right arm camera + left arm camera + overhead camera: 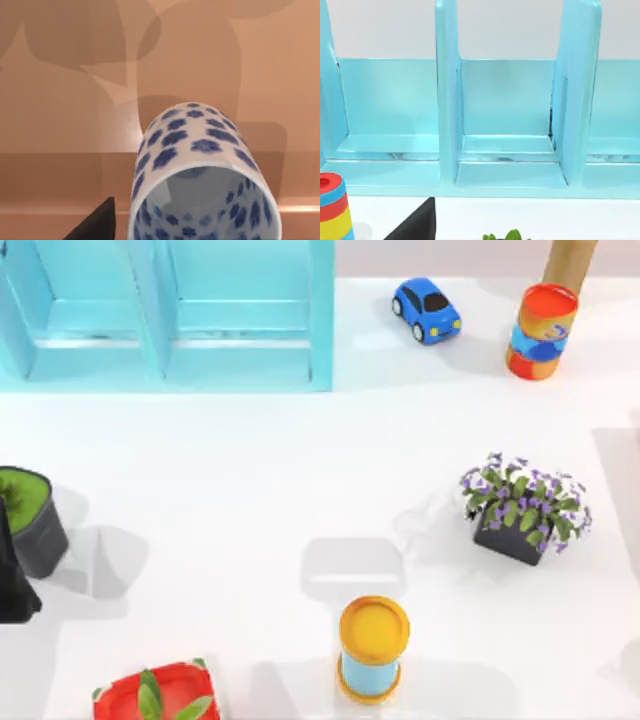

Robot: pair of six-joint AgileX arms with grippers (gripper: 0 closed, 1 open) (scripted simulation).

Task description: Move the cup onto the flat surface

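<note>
The cup point(200, 145), white with dark blue spots, is close under the right wrist camera with its open mouth toward the lens. Beneath it spreads a flat brown surface point(60, 100) carrying soft shadows. Whether the cup rests on that surface I cannot tell. My right gripper point(165, 232) straddles the cup. One dark finger point(97, 222) shows beside the cup wall with a small gap, so it stands open. My left arm point(15, 590) is parked at the table's left edge, and its gripper point(480, 236) is open, with one finger point(417, 222) facing the blue shelf.
A light-blue shelf unit point(170, 310) fills the back left. A blue toy car point(427, 310), a red-topped can point(541, 332) and a brown post point(570, 260) are at the back right. A flower pot point(522, 508), a yellow-topped can point(372, 650), a red planter point(155, 695) and a dark pot point(35, 520) also stand about.
</note>
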